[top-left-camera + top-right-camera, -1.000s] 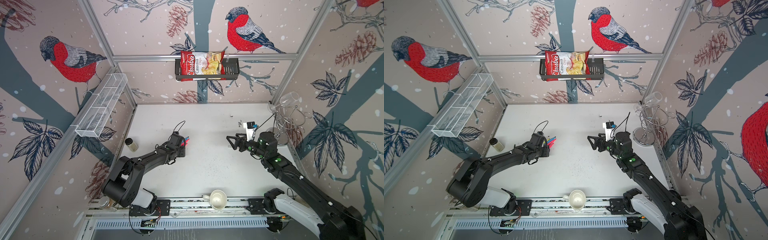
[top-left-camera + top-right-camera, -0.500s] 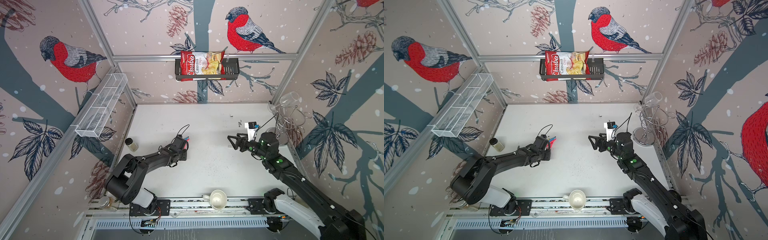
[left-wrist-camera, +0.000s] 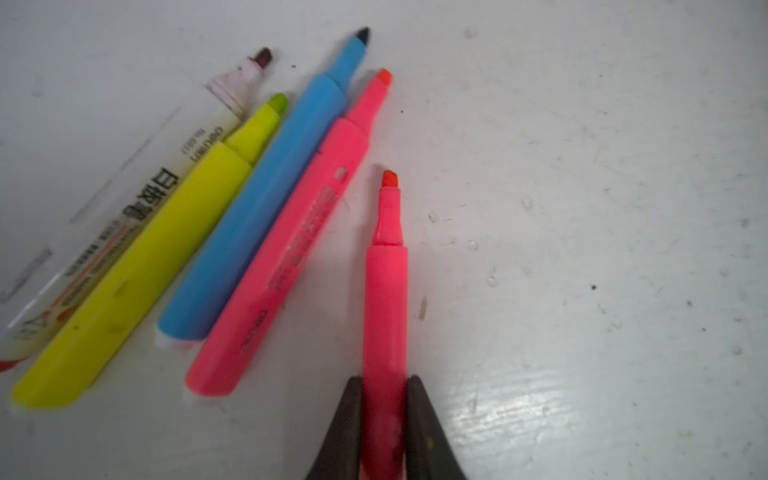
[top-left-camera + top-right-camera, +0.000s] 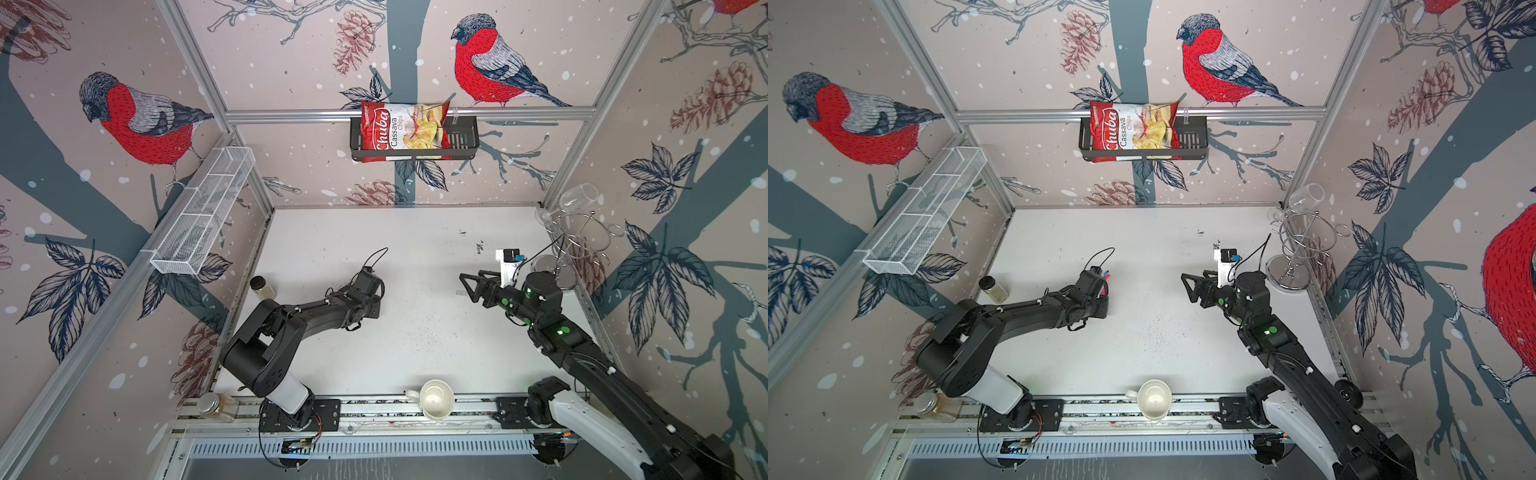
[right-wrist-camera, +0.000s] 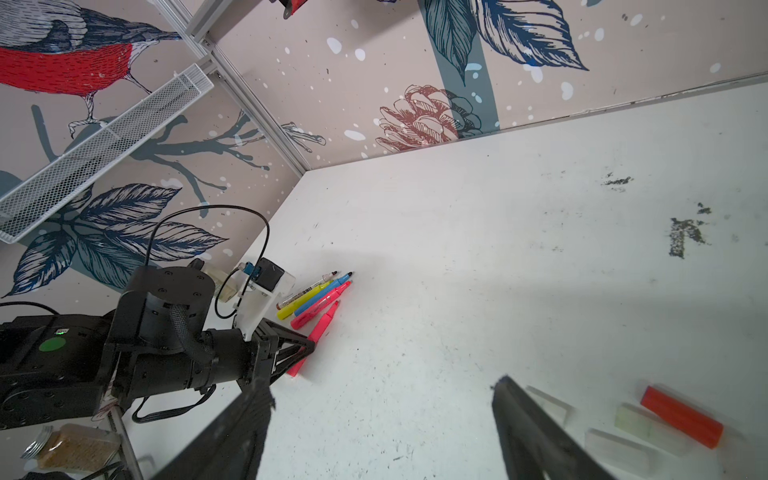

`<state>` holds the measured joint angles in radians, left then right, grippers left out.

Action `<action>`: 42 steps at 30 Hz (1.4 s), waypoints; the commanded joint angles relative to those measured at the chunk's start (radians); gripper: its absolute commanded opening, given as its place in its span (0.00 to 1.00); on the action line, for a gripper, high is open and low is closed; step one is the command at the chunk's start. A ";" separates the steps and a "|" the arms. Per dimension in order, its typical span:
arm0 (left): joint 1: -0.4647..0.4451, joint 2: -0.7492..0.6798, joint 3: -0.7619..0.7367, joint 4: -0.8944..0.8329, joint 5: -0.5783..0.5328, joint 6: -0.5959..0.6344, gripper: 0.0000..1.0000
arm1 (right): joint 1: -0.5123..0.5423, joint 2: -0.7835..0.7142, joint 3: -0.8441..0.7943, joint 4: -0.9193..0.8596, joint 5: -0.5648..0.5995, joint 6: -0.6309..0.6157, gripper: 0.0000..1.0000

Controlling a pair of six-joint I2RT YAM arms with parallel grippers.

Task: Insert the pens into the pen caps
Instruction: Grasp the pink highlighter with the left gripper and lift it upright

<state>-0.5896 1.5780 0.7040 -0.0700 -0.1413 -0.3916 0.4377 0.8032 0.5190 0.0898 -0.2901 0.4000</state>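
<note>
So the left hand (image 3: 384, 386) is clenched on the middle of one pink pen (image 3: 385, 299). That pen is lying flat on the worktop (image 4: 415, 249), left of the middle, and its chisel tip sticks out free ahead of the fingers. The other four are packed in a row just beside it on the far side: a second pink pen (image 3: 282, 249), then blue (image 3: 257, 208), yellow (image 3: 158, 257), and the white-bodied one (image 3: 137, 187) furthest out. All of them are uncapped.

The right hand (image 5: 386, 415) hangs spread wide with nothing in it, over the right side of the worktop. The caps lie loose there, a red cap (image 5: 681, 417) and a few see-through caps (image 5: 636, 424) next to it.

My read on handling: these are light, stiff plastic barrels, smooth and probably a bit slippery. With a grip near the middle, the tip could swing when it meets a cap. The caps look trickier to me. They're tiny, weigh next to nothing, and will likely skid or roll. I'd pinch one round its closed end so the mouth stays clear.
</note>
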 commanded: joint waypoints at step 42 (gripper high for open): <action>-0.217 -0.525 -0.355 0.694 0.315 -0.050 0.16 | 0.297 0.482 0.088 0.442 -0.281 0.163 0.65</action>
<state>-0.8024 1.0580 0.3466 0.5629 0.1802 -0.4446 0.7315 1.2716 0.5980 0.4923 -0.5835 0.5518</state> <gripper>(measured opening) 0.173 0.655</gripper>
